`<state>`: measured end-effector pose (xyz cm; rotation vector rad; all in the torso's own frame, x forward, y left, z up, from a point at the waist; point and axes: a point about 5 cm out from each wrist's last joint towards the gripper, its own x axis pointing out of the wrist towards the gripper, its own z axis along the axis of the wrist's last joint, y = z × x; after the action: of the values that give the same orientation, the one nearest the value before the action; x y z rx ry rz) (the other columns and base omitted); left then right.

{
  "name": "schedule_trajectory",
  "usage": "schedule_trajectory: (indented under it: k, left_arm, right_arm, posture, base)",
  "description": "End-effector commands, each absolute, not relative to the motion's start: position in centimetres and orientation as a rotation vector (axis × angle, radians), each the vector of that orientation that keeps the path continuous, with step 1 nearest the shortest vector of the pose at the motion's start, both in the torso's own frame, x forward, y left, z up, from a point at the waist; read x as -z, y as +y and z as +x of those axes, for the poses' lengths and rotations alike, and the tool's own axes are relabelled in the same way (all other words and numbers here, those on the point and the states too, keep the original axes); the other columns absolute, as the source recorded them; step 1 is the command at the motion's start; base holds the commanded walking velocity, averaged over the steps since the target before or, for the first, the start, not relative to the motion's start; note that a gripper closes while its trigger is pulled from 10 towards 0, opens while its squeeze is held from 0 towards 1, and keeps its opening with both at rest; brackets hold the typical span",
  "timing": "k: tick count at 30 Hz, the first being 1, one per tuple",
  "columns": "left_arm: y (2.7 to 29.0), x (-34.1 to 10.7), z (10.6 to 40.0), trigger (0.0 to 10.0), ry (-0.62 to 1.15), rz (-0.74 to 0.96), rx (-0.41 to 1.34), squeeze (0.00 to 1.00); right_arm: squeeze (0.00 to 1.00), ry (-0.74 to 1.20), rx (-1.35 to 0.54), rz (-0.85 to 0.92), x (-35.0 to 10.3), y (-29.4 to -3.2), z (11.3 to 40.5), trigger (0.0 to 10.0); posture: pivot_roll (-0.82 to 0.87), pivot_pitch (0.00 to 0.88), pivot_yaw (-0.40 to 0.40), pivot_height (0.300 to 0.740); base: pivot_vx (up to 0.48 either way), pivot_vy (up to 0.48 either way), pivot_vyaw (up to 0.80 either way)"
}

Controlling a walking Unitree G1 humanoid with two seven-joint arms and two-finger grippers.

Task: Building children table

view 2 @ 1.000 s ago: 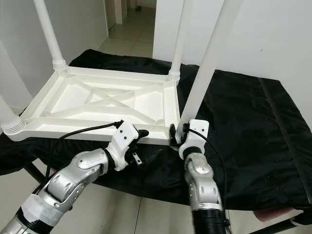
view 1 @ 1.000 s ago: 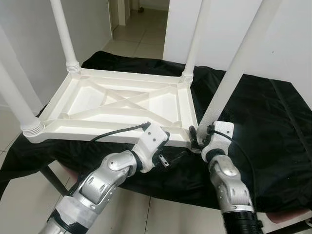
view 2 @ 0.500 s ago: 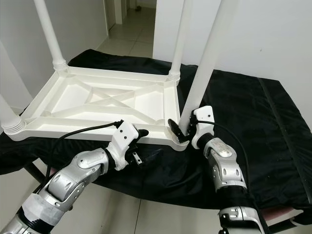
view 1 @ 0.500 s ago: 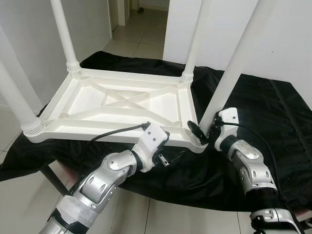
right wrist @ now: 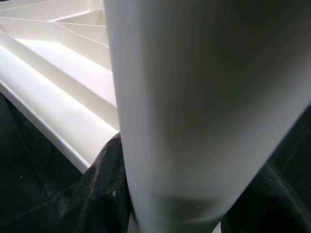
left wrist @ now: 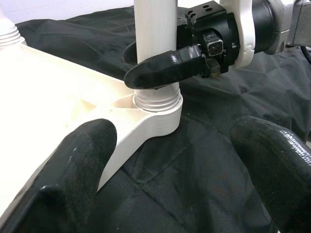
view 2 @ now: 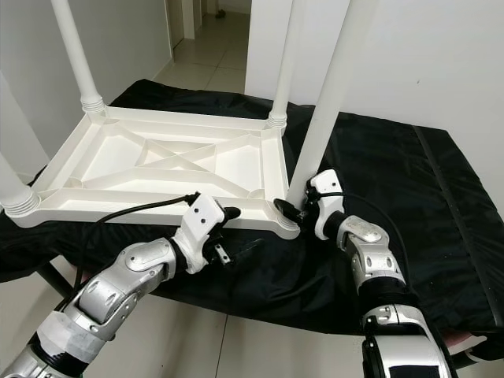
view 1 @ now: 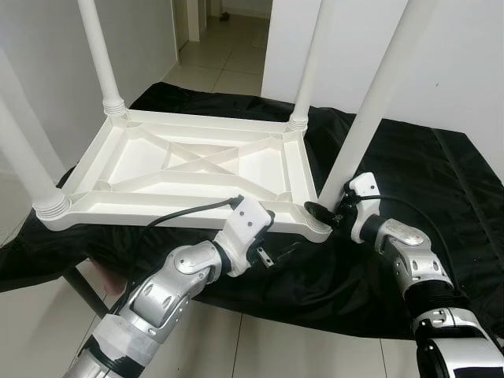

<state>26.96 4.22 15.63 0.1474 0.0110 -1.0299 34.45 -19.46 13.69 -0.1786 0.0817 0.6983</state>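
Note:
A white plastic table top [view 1: 197, 161] lies upside down on a black cloth [view 1: 425, 173], with its legs pointing up. My right gripper [view 1: 331, 211] is shut on the near-right leg [view 1: 370, 110] just above its threaded socket [left wrist: 156, 104]. One black finger [left wrist: 165, 68] crosses in front of the leg, and the leg [right wrist: 194, 111] sits between both fingers. My left gripper [view 1: 279, 234] hangs open just in front of that same corner. Its two fingers [left wrist: 73, 184] are spread wide and hold nothing.
Other white legs [view 1: 101, 55] stand at the far-left, far-right and near-left corners. The cloth covers a low stand with a dark metal leg [view 1: 83, 283]. Tiled floor lies below me, and white walls and a doorway [view 1: 224, 31] are behind.
My right forearm has swung out to the right while its gripper stayed at the leg's base. The left arm has not moved.

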Motion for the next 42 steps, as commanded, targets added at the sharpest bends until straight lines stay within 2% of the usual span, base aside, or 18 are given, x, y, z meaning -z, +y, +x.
schedule_trajectory:
  k: [1,3,4,10,21,24,29,34,39,42]
  left_arm:
    - [4.1,-15.7,26.9,10.0,0.009,0.164,1.107,0.00]
    - [4.1,-15.7,26.9,10.0,0.009,0.163,1.107,0.00]
    - [4.1,-15.7,26.9,10.0,0.008,0.163,1.108,0.00]
    - [4.0,-15.7,27.0,10.0,0.011,0.162,1.113,0.00]
    - [4.0,-15.4,27.0,10.0,0.027,0.144,1.121,0.00]
    - [4.0,-15.1,26.9,10.0,0.039,0.136,1.129,0.00]
    - [3.9,-15.0,26.9,10.0,0.039,0.133,1.126,0.00]
    - [3.9,-15.0,27.2,10.0,0.026,0.155,1.114,0.00]
    - [4.1,-15.3,27.6,10.0,0.018,0.160,1.100,0.00]
    - [4.1,-15.3,27.6,10.0,0.018,0.165,1.102,0.00]
  right_arm:
    - [0.00,0.142,-0.727,-0.197,-12.6,-19.8,34.1,0.0]
    - [0.00,0.141,-0.726,-0.191,-12.5,-19.9,34.1,0.0]
    - [0.00,0.138,-0.713,-0.180,-12.5,-20.0,34.1,10.0]
    - [0.00,0.160,-0.537,-0.147,-12.2,-20.9,34.7,10.0]
    - [0.00,0.146,-0.311,-0.024,-11.3,-19.5,34.0,10.0]
    - [0.00,0.150,-0.149,0.022,-10.5,-18.0,32.7,10.0]
    - [0.00,0.143,-0.075,0.058,-10.2,-16.6,31.8,10.0]
    - [0.00,0.133,0.188,0.085,-9.8,-14.3,29.6,10.0]
    - [0.00,0.113,0.181,0.163,-10.4,-13.0,29.1,10.0]
    - [0.00,0.094,0.169,0.153,-10.8,-13.1,28.9,10.0]
  posture:
    - [-0.02,0.000,-0.081,0.740]
    - [-0.02,0.000,-0.081,0.740]
    - [-0.02,0.000,-0.079,0.740]
    - [-0.03,0.000,-0.066,0.740]
    - [-0.05,0.000,-0.054,0.740]
    - [-0.05,0.000,-0.051,0.740]
    - [-0.06,0.000,-0.043,0.740]
    - [-0.07,0.000,-0.033,0.740]
    - [-0.07,0.000,-0.024,0.740]
    - [-0.07,0.000,-0.017,0.740]
  base:
    - [0.000,0.000,0.00]
    - [0.000,0.000,0.00]
    - [0.000,0.000,0.00]
    - [0.000,0.000,0.00]
    - [0.000,0.000,0.00]
    - [0.000,0.000,0.00]
    - [0.000,0.000,0.00]
    - [0.000,0.000,0.00]
    - [0.000,0.000,0.00]
    - [0.000,0.000,0.00]
